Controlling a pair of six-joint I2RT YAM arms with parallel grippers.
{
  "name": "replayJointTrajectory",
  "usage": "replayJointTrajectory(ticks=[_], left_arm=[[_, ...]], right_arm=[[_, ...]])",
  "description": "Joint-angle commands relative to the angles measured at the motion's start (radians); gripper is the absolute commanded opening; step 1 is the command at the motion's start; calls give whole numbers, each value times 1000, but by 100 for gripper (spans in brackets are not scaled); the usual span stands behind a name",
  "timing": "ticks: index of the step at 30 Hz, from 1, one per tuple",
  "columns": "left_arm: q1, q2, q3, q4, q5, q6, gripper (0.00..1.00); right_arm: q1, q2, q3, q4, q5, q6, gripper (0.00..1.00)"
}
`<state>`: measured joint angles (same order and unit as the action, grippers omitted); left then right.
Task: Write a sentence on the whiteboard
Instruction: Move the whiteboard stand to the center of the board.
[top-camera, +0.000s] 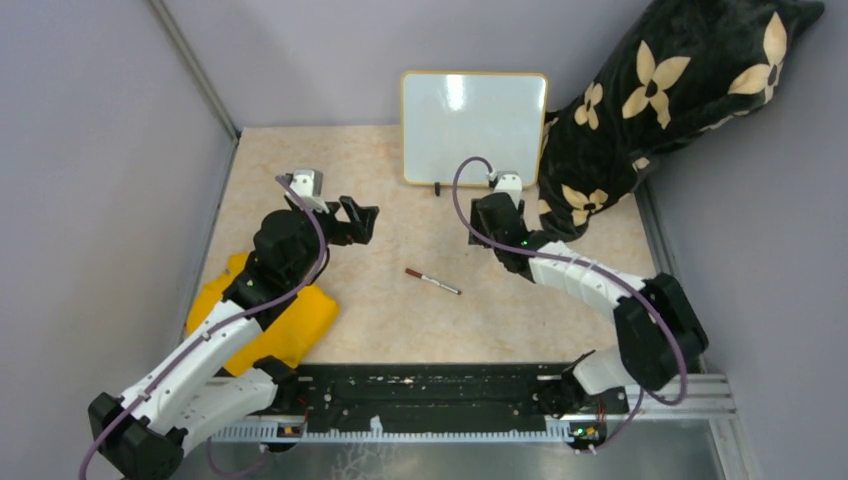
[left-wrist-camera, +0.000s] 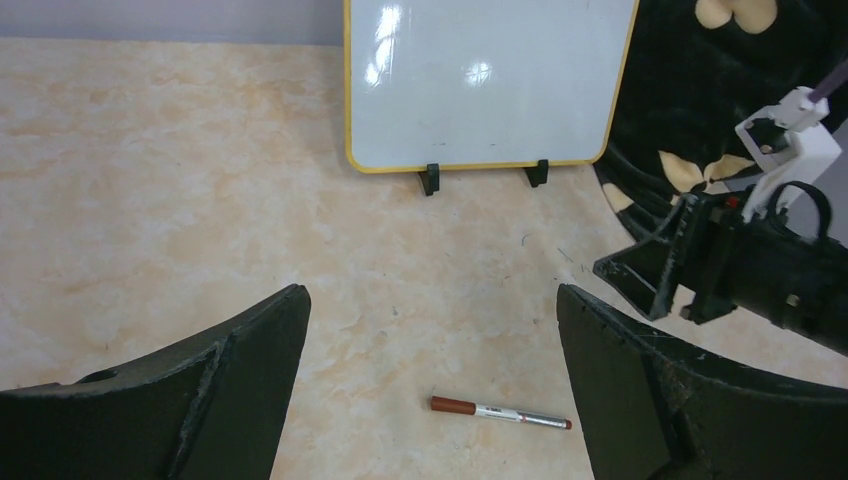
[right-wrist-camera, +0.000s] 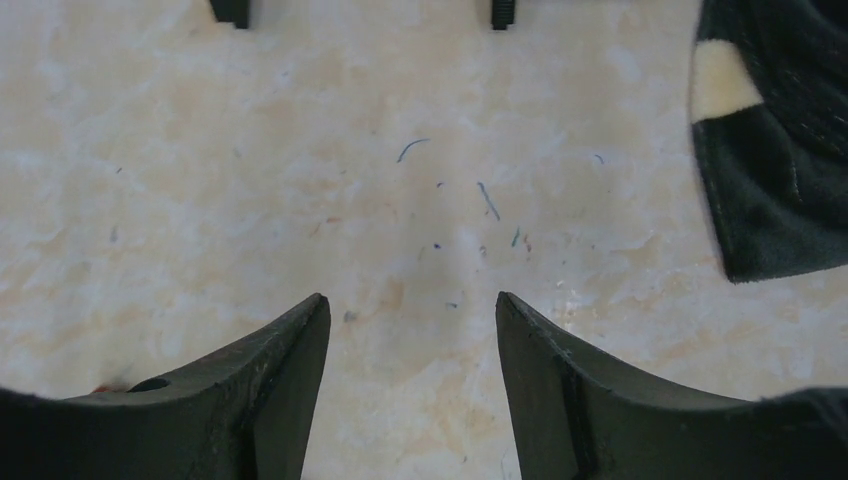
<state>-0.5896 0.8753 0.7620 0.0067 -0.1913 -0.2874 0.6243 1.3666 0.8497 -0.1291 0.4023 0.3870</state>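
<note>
Black curved fingers (left-wrist-camera: 250, 380) of the left end effector (left-wrist-camera: 430, 300) stood spread wide with nothing between them, hovering above the beige marbled desk (left-wrist-camera: 150, 180). Just ahead of that end effector, framed between its fingers, lay a slim marker with a red-brown cap and pale barrel (left-wrist-camera: 500, 411), flat on the desk and touched by neither arm. Farther ahead stood the small glossy white whiteboard with a thin yellow frame (left-wrist-camera: 490, 80), upright on two black feet at the far edge of the desk, its face bright with glare. The right end effector (right-wrist-camera: 411, 300) was partly open, narrower than the left, holding nothing, over bare desk flecked with small blue marks. The whiteboard's feet sat near, straight ahead of it, and a black plush pillow with cream flower shapes (right-wrist-camera: 780, 150) lay to its right, leaning beside the whiteboard. Behind the left end effector, a crumpled yellow cloth (top-camera: 300, 320) lay under that arm.
</note>
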Motion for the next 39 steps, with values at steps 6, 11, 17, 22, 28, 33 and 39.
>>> replayJointTrajectory(ticks=[6, 11, 17, 22, 28, 33, 39], left_arm=[[-5, -3, 9, -2, -16, -22, 99], [-6, -19, 1, -1, -5, -18, 99], [-6, -16, 2, 5, 19, -15, 99], [-6, -11, 3, 7, 20, -10, 99], [-5, -3, -1, 15, 36, -3, 99], [-4, 4, -6, 18, 39, 1, 99], [-6, 13, -4, 17, 43, 4, 99]], right_arm=[[-88, 323, 179, 210, 154, 85, 59], [-155, 434, 250, 224, 103, 89, 58], [-213, 543, 347, 207, 62, 38, 55], [-228, 601, 398, 206, 36, 0, 53], [-256, 651, 439, 202, 21, -5, 50], [-266, 677, 464, 202, 21, -28, 45], [-271, 699, 477, 208, 26, -50, 42]])
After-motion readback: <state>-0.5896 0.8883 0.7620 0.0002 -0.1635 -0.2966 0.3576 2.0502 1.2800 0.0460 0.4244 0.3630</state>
